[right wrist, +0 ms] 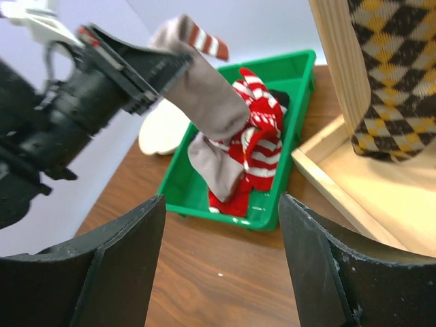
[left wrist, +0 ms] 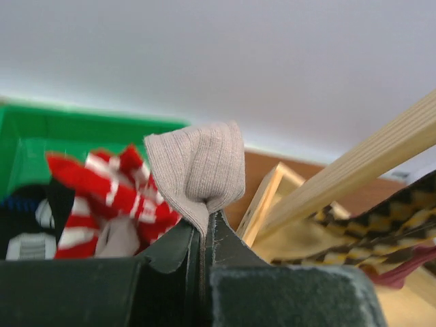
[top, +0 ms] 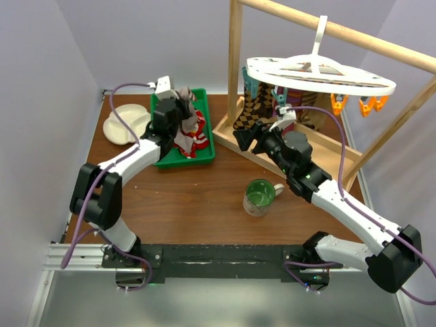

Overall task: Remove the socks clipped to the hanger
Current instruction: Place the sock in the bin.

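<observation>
My left gripper (top: 180, 102) is shut on a grey sock (left wrist: 197, 167) with a striped cuff. It holds that grey sock (right wrist: 212, 112) above the green tray (top: 206, 139), and its lower end droops onto the red-and-white striped socks (right wrist: 255, 153) lying there. The white oval hanger (top: 320, 73) hangs by its hook from the wooden pole. Brown-cream checkered socks (top: 253, 107) are clipped under its left rim, and they show in the right wrist view as the checkered sock (right wrist: 395, 82). My right gripper (top: 240, 139) is open and empty, raised beside the wooden frame, facing the tray.
The wooden frame's base (top: 231, 129) and post (right wrist: 337, 61) stand right of the tray. Orange clips (top: 371, 104) hang bare on the hanger's right side. A green mug (top: 259, 196) sits mid-table. A white plate (top: 127, 124) lies left of the tray.
</observation>
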`<move>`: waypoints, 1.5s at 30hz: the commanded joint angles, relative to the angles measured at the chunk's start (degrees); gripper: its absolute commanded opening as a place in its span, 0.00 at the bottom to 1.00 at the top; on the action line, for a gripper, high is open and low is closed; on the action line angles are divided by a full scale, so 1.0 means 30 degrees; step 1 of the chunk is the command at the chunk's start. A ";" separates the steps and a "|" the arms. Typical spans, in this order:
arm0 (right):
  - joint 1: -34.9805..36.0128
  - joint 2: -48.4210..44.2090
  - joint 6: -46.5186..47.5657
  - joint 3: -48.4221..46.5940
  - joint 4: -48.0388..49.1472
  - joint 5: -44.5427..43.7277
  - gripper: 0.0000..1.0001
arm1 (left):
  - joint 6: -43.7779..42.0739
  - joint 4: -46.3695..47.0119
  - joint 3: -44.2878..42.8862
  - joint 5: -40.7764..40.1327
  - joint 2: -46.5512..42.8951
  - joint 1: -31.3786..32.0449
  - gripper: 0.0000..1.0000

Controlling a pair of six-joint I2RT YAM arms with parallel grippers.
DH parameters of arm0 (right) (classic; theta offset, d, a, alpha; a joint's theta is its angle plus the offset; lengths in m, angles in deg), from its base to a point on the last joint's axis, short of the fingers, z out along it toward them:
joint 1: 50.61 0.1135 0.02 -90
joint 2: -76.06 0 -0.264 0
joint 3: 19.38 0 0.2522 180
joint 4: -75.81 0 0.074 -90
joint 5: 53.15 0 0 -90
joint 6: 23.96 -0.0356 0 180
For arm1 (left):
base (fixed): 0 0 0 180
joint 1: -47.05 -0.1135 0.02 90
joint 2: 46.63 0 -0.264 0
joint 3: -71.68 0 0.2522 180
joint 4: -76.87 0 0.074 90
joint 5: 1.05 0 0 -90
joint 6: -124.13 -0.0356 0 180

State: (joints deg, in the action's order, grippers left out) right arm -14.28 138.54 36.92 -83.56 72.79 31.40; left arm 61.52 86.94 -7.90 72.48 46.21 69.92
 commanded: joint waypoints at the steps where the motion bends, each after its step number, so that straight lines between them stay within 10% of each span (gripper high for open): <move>1: 0.0046 -0.0377 0.0158 0.0485 0.0082 -0.0321 0.71 | 0.2260 -0.1643 0.1402 0.0477 0.2093 -0.0446 0.00; 12: 0.0046 -0.0991 0.0333 0.0691 -0.0241 -0.0496 0.72 | 0.4022 -0.3726 0.1814 0.1066 0.3802 -0.0652 0.02; 28: 0.0046 -0.0992 0.0538 0.0457 0.0053 -0.1111 0.74 | 0.3583 -0.4077 0.3775 0.1476 -0.1207 -0.0652 0.54; 45: 0.0046 -0.6263 -0.0429 0.3854 -0.0416 -0.6911 0.74 | -0.0486 0.1271 0.0764 0.7241 -0.0978 0.2072 0.57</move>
State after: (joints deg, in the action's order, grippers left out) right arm -14.23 122.69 36.89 -73.57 71.48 16.91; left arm 66.73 77.70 0.36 86.05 40.37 73.90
